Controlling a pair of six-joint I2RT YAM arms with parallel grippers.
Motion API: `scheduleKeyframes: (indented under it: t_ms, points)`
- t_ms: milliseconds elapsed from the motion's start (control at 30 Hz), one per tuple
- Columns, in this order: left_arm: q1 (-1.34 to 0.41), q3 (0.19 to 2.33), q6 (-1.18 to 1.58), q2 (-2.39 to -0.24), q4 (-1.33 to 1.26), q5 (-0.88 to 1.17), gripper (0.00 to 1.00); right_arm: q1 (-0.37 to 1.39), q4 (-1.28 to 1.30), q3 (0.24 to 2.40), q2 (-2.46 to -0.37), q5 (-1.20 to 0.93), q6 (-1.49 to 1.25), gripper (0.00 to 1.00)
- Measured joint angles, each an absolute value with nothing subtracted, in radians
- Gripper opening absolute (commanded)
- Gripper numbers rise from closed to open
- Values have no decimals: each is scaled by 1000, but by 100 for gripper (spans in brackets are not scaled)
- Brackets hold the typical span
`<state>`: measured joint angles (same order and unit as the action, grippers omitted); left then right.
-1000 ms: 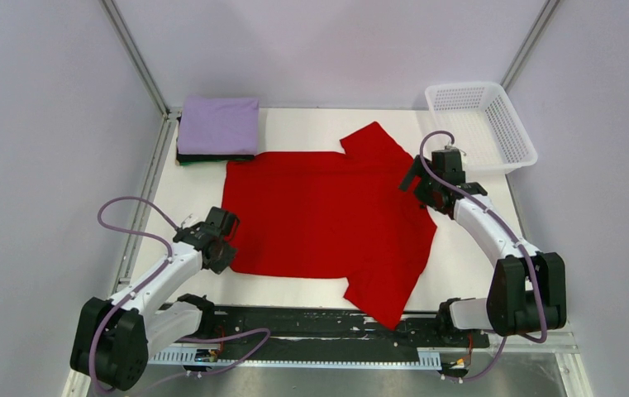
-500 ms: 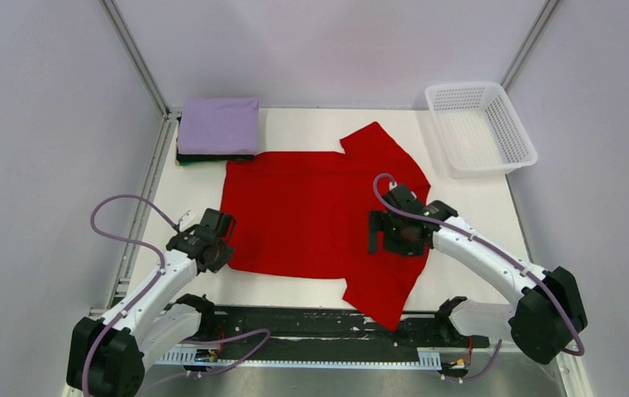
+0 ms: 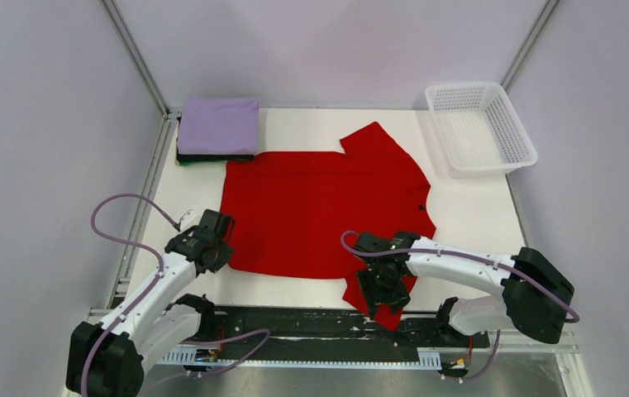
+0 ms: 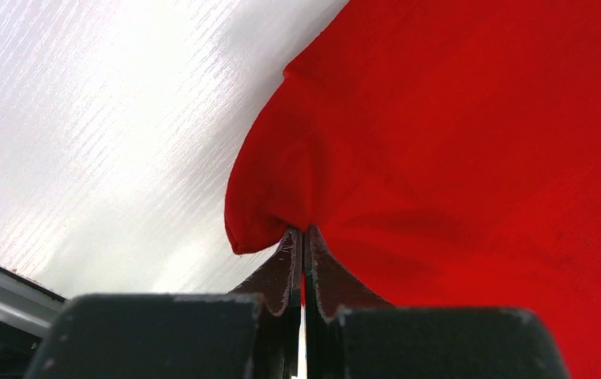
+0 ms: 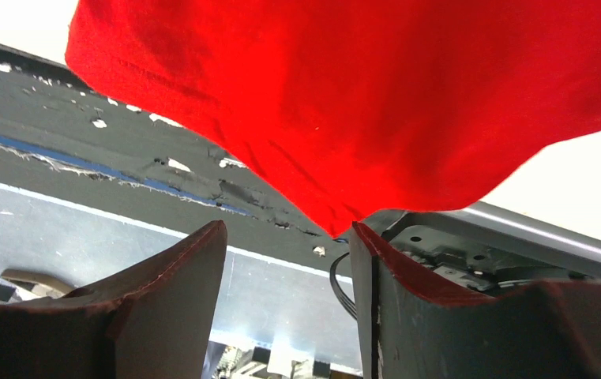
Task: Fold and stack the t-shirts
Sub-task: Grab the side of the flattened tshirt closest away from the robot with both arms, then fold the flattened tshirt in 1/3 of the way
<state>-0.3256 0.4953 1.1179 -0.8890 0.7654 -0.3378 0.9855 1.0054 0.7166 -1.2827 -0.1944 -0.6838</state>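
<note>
"Left wrist view: the left tool (image 4: pixel 303 230) is pinched tight on a corner of the red t-shirt (image 4: pixel 471 158), with cloth bunched between its closed fingers. And the other?"

"Half open, the right tool (image 5: pixel 287 230) holds nothing. The tip of the near sleeve (image 5: pixel 344 103) hangs just ahead of its fingers, over the dark rail (image 5: pixel 163 170) at the table's near edge."

"Where does the shirt lie, from where we stand?"

"It's spread flat across the middle of the white table (image 3: pixel 472 219). The lavender t-shirt (image 3: pixel 218 124) sits folded in the far left corner on top of a dark t-shirt (image 3: pixel 212 157). The white mesh basket (image 3: pixel 469 85) stands at far right."

"What makes this step go well?"

"By my reckoning, the sleeve gets folded in first. The right tool should close on the sleeve tip itself, lift it only just clear of the table, and lay it inward over the shirt's body. The left tool should hold its corner down so the cloth neither drags nor wrinkles. The risks are that the tip slips off the edge or the fingers bite the rail instead."
</note>
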Motion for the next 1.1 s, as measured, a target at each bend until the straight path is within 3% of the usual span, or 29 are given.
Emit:
scheduleKeyframes:
  t_ms: [267, 500, 1100]
  points:
    - [-326, 483, 1113, -889, 757, -328, 0, 991, 955, 680, -1426, -172, -740, 49]
    - [-326, 483, 1113, -889, 758, -322, 0, 994, 962, 677, -1458, -173, -762, 1]
    - [-326, 495, 1196, -718, 976, -327, 0, 1090, 991, 682, -1315, -378, -667, 0]
